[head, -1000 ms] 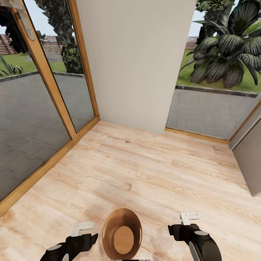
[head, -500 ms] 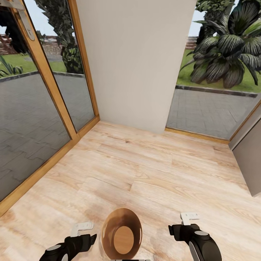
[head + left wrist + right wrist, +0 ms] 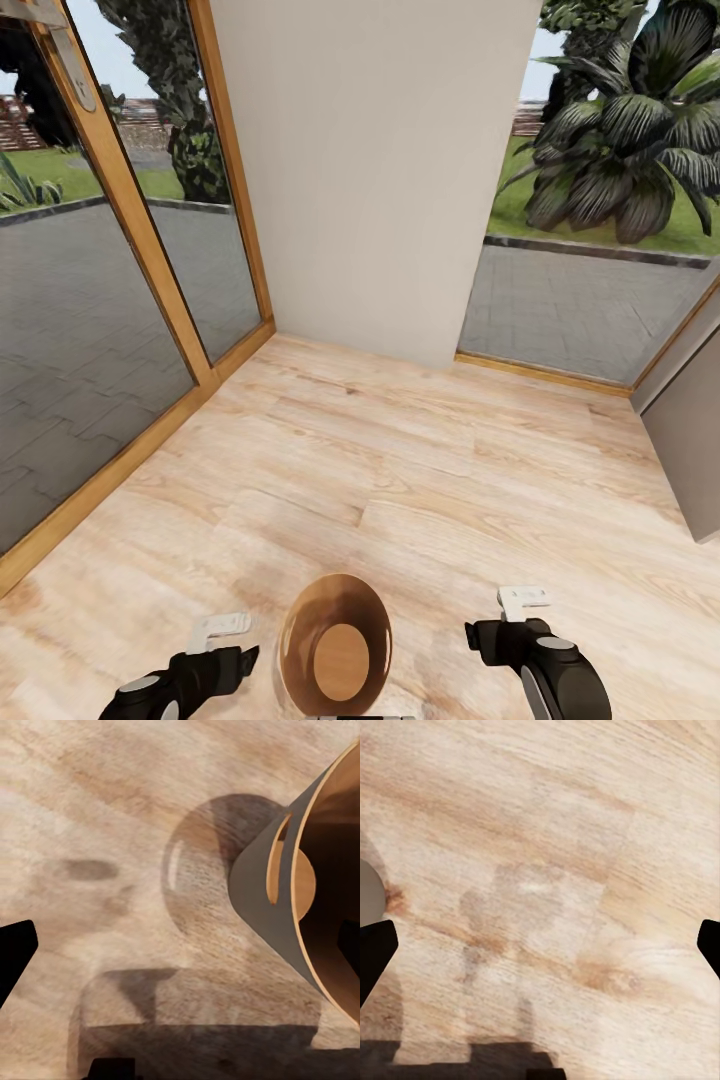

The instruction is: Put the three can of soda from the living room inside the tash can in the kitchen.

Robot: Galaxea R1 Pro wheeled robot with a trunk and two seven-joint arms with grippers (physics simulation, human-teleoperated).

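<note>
The bin (image 3: pixel 335 648) stands on the pale wood floor (image 3: pixel 400 480) at the bottom middle of the head view, directly in front of the robot and between its two arms. Its mouth faces up, showing a tan wood-coloured inside wall and a lighter round bottom; nothing lies in it, and no soda can is to be seen inside. In the left wrist view the bin (image 3: pixel 300 892) shows from the side, with its dark grey outer wall, a slot-shaped opening cut through that wall, and the tan inside beyond; its round shadow falls on the floor beside it.

The left gripper (image 3: pixel 222 628) hangs low just beside the bin on the left, its black fingers (image 3: pixel 228 624) holding nothing; in its own wrist view a dark fingertip shows at each side edge, so the fingers look spread wide. The right gripper (image 3: pixel 524 598) hangs on the other side of the bin, a little farther from it, and is also empty; its wrist view shows a dark fingertip at each side edge with bare floor between, so it too is spread wide.

Beyond the bin a white wall (image 3: pixel 380 170) stands between wood-framed glass doors (image 3: pixel 130 250) on the left and a window (image 3: pixel 600 200) onto a paved yard with palms on the right.

Compared with a second ago, the left gripper has moved slightly to the left, away from the bin; the bin, the right gripper and the view are unchanged
</note>
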